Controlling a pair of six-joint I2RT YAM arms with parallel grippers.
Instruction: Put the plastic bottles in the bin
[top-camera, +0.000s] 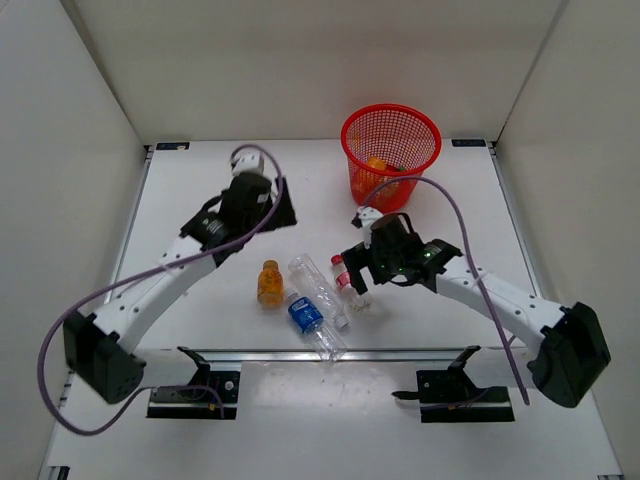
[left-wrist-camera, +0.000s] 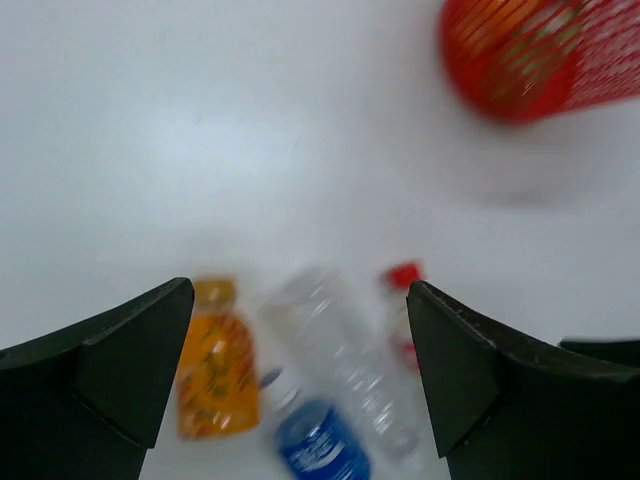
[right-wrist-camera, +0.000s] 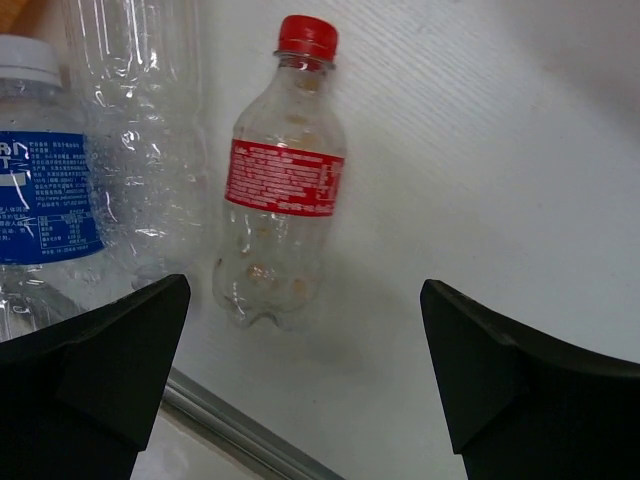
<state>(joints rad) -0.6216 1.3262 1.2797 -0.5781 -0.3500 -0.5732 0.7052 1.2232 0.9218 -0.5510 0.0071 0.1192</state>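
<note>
R gripper (right-wrist-camera: 305, 295) open over red-label bottle (right-wrist-camera: 285, 195); L gripper (left-wrist-camera: 300, 300) open, empty. Next: lower, clamp bottle, carry to bin (top-camera: 418, 150).

Red mesh bin (top-camera: 425, 150), orange bottle (top-camera: 269, 283), red-labelled clear bottle (right-wrist-camera: 283, 190), blue-labelled bottle (right-wrist-camera: 40, 200)

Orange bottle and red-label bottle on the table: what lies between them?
The large clear bottle lies between the orange bottle and red-label bottle, with the blue-label bottle beside it; the top view shows it.
</note>
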